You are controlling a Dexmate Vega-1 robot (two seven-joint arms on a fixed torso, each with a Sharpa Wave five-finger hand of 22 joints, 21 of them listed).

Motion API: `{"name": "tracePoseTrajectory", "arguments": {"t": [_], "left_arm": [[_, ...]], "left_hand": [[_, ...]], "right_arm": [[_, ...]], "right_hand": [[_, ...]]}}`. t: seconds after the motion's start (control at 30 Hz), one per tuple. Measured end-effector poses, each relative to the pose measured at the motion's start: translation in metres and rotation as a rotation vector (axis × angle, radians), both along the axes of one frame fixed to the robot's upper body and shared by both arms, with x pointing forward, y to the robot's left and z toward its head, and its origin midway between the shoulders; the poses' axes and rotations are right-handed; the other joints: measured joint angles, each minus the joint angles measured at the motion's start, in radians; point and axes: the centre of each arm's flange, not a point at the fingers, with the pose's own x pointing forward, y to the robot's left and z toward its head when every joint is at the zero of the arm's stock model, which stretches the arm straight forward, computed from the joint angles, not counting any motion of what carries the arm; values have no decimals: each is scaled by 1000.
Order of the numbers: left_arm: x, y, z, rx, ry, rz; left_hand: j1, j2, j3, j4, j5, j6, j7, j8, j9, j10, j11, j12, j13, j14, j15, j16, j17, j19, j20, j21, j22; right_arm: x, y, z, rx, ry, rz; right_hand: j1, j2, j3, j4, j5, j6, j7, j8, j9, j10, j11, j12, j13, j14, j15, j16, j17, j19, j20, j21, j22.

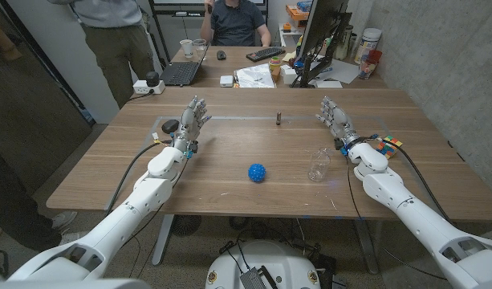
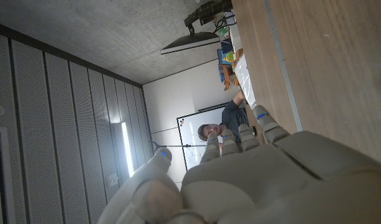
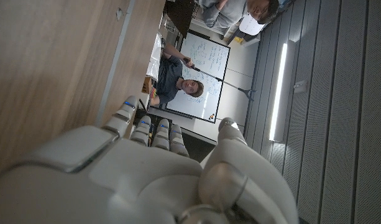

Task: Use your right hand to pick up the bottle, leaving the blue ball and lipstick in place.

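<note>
The clear bottle (image 1: 319,164) stands on the table (image 1: 229,181), just inside the right hand (image 1: 335,120), whose fingers are spread and empty. Left hand (image 1: 192,120) likewise open. Ball (image 1: 257,172) and lipstick (image 1: 278,119) sit apart.

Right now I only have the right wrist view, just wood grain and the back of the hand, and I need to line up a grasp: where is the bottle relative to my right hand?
Observer: In the head view the clear bottle appears to stand upright, nearer the robot than the right hand and slightly toward mid-table. The hand is open and not touching it.
Operator: Is the ball in my path?
Observer: No. The blue ball lies on the bottle's left, apart from it.
Operator: And the lipstick?
Observer: The lipstick stands farther out, about level with your hand and to its left, well away from the bottle.
</note>
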Motion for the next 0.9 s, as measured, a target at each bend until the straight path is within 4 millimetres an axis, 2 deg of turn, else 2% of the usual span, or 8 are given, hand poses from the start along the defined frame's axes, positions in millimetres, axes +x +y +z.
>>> {"name": "tracePoseTrajectory", "arguments": {"t": [0.13,0.4,0.6,0.9], "left_arm": [[-3,-2,0,-19,-8,8],[-6,-5,0,-41,-15,11],[-7,-6,-1,-47,-18,8],[-7,-7,-1,-54,-17,8]], "left_hand": [[0,0,0,0,0,0,0,0,5,0,0,0,0,0,0,0,0,0,0,0,0],[0,0,0,0,0,0,0,0,4,0,0,0,0,0,0,0,0,0,0,0,0],[0,0,0,0,0,0,0,0,2,0,0,0,0,0,0,0,0,0,0,0,0],[0,0,0,0,0,0,0,0,2,0,0,0,0,0,0,0,0,0,0,0,0]], "right_arm": [[0,-4,2,-5,-9,0],[-2,-10,7,-37,-22,-20],[-6,-13,20,-112,-46,-31],[-14,-19,40,-183,-82,-42]], "right_hand": [[0,0,0,0,0,0,0,0,0,0,0,0,0,0,0,0,0,0,0,0,0],[7,-7,0,0,0,2,-17,0,0,0,0,0,0,0,0,0,0,7,7,0,0],[3,-29,-9,-8,0,-4,-26,0,0,7,7,0,0,0,0,0,0,23,24,3,0],[2,-42,-13,-12,0,-13,-34,0,0,7,7,0,0,-3,3,0,0,23,31,8,0]]}}
